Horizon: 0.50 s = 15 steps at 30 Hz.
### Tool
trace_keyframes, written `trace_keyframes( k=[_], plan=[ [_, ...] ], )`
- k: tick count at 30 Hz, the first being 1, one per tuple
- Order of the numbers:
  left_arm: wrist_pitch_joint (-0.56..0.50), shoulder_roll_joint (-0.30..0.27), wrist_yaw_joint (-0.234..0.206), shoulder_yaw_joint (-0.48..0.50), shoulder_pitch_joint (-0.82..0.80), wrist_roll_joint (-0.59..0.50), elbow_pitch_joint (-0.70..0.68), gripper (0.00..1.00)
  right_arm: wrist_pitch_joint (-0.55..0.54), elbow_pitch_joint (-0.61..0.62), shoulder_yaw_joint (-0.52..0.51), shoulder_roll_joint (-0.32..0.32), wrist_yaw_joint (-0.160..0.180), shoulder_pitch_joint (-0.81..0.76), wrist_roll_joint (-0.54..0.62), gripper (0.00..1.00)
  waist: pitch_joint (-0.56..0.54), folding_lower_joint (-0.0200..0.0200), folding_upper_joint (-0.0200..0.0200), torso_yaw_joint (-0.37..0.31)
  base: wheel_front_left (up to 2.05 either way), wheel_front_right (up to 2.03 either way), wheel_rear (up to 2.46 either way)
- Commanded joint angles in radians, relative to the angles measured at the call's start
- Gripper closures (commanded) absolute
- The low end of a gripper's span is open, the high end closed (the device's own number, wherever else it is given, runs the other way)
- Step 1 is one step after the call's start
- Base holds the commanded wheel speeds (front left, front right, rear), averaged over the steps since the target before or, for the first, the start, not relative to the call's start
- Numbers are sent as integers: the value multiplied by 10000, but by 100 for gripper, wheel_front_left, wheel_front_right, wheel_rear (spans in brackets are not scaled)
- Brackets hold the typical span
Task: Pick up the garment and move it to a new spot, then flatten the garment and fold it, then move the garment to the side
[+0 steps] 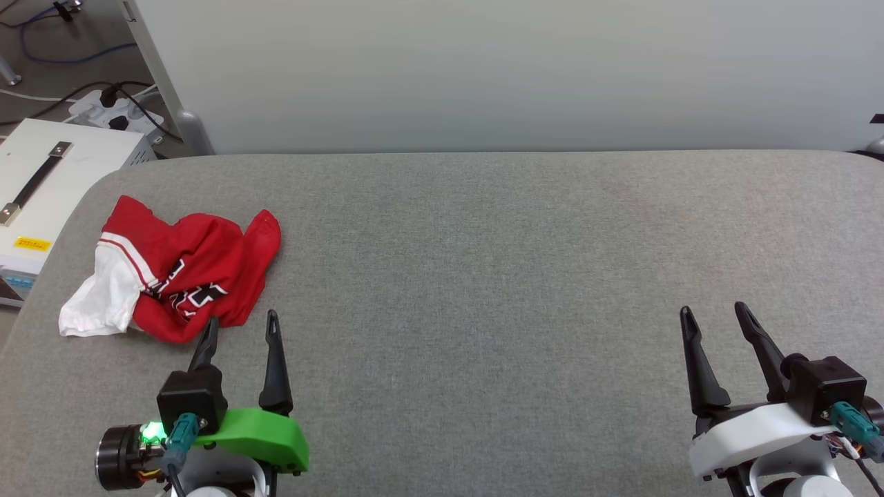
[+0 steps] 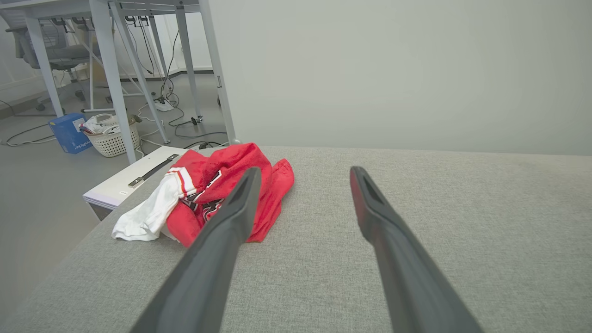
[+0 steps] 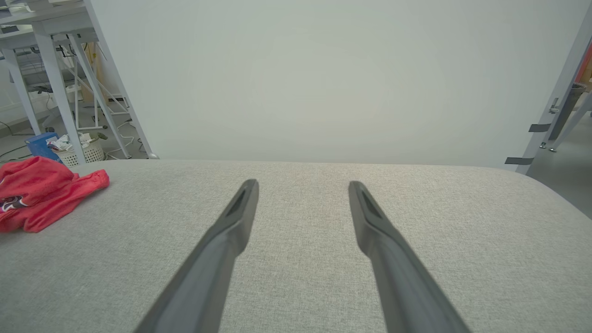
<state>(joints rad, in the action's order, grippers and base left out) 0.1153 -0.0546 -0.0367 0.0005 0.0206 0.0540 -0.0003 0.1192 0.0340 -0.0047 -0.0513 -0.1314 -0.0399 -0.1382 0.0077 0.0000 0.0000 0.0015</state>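
The garment (image 1: 186, 273) lies crumpled at the far left of the grey table, red with a white sleeve spilling toward the table's left edge and black letters showing in its folds. It also appears in the left wrist view as the garment (image 2: 217, 185) and at the left edge of the right wrist view as the garment (image 3: 41, 192). My left gripper (image 1: 242, 324) is open just in front of the garment's near edge, with nothing between its fingers. My right gripper (image 1: 715, 310) stands open over bare table at the lower right, far from the garment.
The grey fabric-covered table (image 1: 518, 276) reaches back to a pale wall panel (image 1: 483, 69). A white box with a strap handle (image 1: 41, 186) stands off the table's left edge. Cables and a power strip (image 1: 114, 107) lie on the floor. A laundry basket (image 2: 111, 136) sits under desks.
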Motion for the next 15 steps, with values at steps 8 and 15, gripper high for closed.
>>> trace_keyframes(
  k=[8,15],
  plan=[
    [273,23,-61,4,160,186,70,0,252,97,31,5,4,-161,-121,0,29,0,0,-10,0,0,0],
    [425,26,-125,-5,165,230,99,0,401,93,17,6,4,-217,-197,0,60,0,0,-4,0,0,0]
  ],
)
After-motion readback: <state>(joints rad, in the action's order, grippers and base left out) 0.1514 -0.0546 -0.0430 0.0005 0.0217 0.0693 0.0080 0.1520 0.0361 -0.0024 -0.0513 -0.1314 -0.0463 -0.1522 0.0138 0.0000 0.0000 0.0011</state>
